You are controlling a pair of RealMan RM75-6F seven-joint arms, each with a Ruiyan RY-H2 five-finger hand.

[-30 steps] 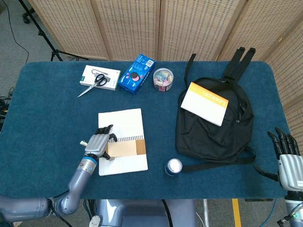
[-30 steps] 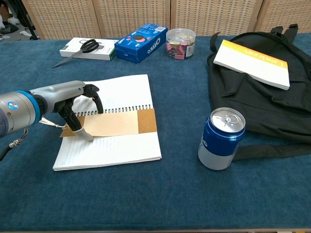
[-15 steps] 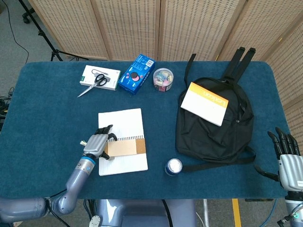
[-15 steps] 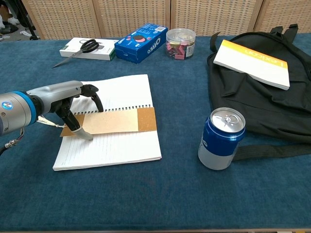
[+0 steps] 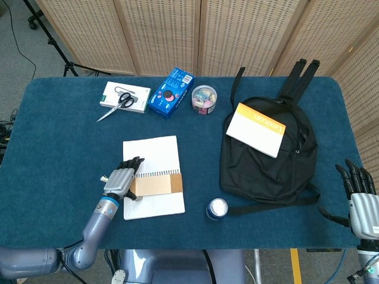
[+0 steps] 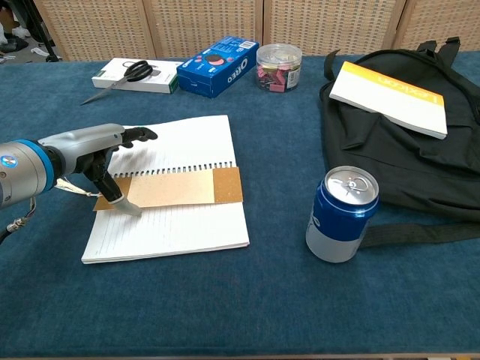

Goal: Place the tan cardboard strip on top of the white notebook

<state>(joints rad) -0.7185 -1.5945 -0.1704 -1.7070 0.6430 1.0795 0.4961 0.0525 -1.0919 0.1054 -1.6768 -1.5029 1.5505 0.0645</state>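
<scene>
The tan cardboard strip now lies flat across the white notebook, along its spiral. Compared with a moment ago, I have lifted the upper fingers of my left hand off the strip and stretched them out; only one lower fingertip touches its left end (that end hangs a little over the page edge). The placing looks done. My right hand waits with spread fingers, well apart.
</scene>
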